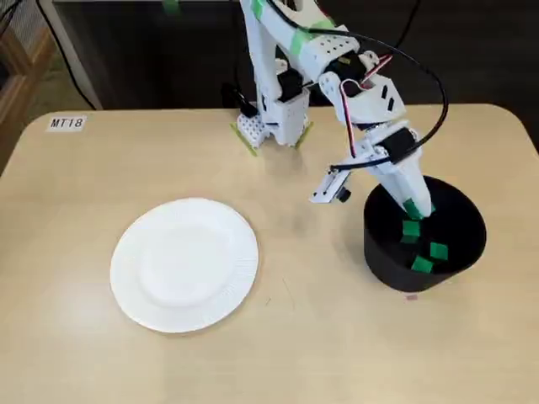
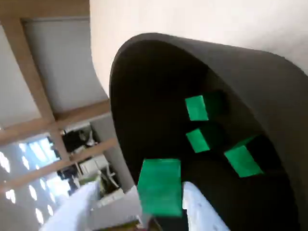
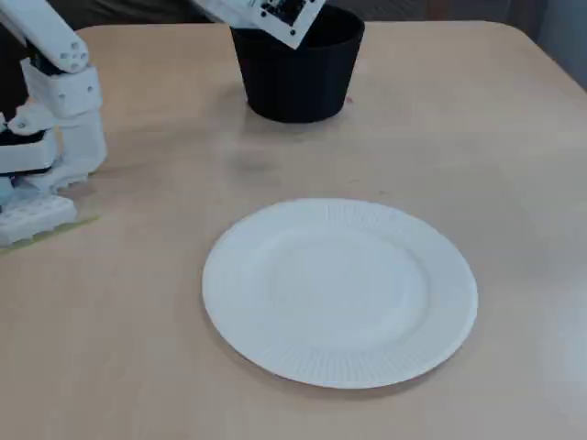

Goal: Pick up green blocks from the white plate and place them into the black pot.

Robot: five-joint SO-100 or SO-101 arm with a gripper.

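Tabletop [image 3: 514, 137], pale wood, fills the foreground of both fixed views and carries everything noted below.

White arm [image 1: 290, 59]: its base stands at the far edge of the tabletop in a fixed view, with green tape on the upper links and black and red cables looping toward the wrist. It leans down and to the right in that view, its tip dipping inside the mouth of the pot.

White plate [image 3: 339, 293]: a round paper plate with a ribbed rim. It lies flat, well apart from the pot and to the left of it in a fixed view [image 1: 185, 265].

Black pot [image 1: 379, 248]: upright, with tapered walls. It stands near the right edge of the tabletop in that view and at the far side in the other fixed view [image 3: 293, 82].

Fingers [image 2: 204, 214]: white, seen at the bottom of the wrist view. They are clamped on one green block [image 2: 160, 187], which hangs just inside the pot rim, above the floor.

Loose blocks: three lie on the pot floor, two near each other [image 2: 196, 107] [image 2: 197, 139] and a third [image 2: 243, 160] to the right in the wrist view. None touches another.

Label [image 1: 67, 123]: a white tag reading "MT18", at the far left corner of the tabletop.
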